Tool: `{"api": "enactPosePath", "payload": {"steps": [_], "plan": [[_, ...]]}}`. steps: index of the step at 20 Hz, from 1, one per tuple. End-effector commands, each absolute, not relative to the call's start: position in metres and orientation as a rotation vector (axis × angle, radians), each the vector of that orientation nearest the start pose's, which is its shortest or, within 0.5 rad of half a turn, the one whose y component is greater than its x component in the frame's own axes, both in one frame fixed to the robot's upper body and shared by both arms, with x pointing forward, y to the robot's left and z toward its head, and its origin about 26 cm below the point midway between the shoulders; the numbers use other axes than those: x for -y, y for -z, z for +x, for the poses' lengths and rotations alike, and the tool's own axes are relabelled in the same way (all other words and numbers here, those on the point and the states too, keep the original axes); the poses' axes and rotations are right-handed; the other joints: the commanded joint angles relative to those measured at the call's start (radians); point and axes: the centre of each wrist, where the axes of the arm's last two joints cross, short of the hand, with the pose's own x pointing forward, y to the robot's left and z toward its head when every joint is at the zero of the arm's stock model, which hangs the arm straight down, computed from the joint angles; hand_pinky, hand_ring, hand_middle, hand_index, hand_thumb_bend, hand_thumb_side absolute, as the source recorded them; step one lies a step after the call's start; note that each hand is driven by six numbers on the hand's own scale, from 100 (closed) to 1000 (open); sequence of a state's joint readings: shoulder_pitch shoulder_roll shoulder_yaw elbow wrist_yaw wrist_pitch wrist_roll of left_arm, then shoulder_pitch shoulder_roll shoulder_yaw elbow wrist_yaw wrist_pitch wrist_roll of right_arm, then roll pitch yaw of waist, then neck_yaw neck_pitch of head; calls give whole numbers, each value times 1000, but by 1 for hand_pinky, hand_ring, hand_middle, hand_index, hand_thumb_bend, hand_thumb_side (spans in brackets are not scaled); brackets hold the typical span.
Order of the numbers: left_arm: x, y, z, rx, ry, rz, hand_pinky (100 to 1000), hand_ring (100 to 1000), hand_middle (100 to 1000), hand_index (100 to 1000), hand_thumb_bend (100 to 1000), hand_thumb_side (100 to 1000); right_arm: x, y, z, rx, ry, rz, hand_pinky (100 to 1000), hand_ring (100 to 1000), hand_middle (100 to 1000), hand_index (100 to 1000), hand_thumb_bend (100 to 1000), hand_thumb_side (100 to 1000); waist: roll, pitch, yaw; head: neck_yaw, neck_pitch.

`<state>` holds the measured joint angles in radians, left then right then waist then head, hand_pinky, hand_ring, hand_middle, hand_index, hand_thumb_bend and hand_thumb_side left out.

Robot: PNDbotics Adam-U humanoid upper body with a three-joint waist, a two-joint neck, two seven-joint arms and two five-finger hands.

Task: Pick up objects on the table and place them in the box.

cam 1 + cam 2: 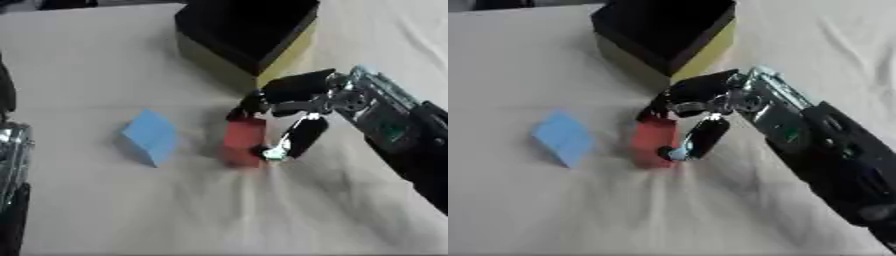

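Right hand [293, 107] is coming in from the right side, black fingers and silver joints, and it is pinching the red block [241, 141]: fingers curling over the block's top far edge, thumb [300, 138] pressing against its right face near the base. The red block is a plain matte box shape, standing upright on the table [79, 60], which is lying under a pale cloth that is wrinkling in fan-like folds just below the block. Whether the block is resting on the cloth or lifting just clear of it, cannot tell. Left of it, near but apart, a light blue block [150, 136] is sitting flat on one face, smooth flat faces, sharp corners. Behind the hand, toward the far side, the box [662, 35] is standing open, square, dark black inside with yellow outer walls, thick rim, looks like foam or stiff card, cannot tell which. The right forearm is showing a silver housing with a green patch on it, then black casing running to the lower right corner. The right eye view is showing more of that forearm; in both views the box is reaching the top of the picture. The left eye view alone is showing a strip of black and silver at its left edge [10, 150], part of the left arm; its fingers are not visible, so cannot tell that hand's state.
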<state>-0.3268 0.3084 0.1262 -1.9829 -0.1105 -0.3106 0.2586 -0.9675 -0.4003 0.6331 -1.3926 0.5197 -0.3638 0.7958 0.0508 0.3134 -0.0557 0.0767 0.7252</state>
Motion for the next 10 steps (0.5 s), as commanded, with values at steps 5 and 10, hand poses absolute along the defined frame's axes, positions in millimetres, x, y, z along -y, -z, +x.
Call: {"api": "enactPosePath", "payload": {"steps": [5,10], "plan": [[-285,-221,301,-3515,-92,-581,687,722,673,701,100,895,110,-229,401,-1637,2919,233,613,696,634,723,100,666,-2,-14,3,0,5],[-285,-221,301,-3516,-94,-584,688,723,673,701,100,894,111,-231,400,-1708,2907,214,585,658,600,690,100,599,-1,-15,2,0,4]]}}
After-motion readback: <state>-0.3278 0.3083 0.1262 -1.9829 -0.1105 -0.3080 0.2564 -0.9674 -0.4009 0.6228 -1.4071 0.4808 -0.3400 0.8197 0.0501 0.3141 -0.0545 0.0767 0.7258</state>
